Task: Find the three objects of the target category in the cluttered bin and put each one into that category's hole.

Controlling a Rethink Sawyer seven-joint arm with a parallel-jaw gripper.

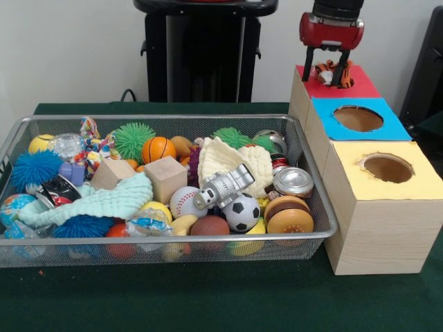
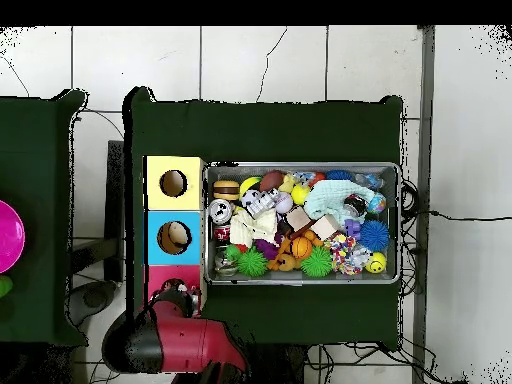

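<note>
Orange tiger-striped toy point(image 1: 327, 71) sits between my open gripper point(image 1: 326, 72) fingers right over the red box point(image 1: 360, 86) hole, beside the cluttered bin point(image 1: 313, 187).

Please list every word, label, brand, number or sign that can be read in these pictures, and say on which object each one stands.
No text can be read in either view.
Crinkled wrapper at the front of the wire-mesh bin: printed, but too blurred to read.
Silver can: no legible label.
Red, blue and yellow box tops: plain, with holes only.
</note>
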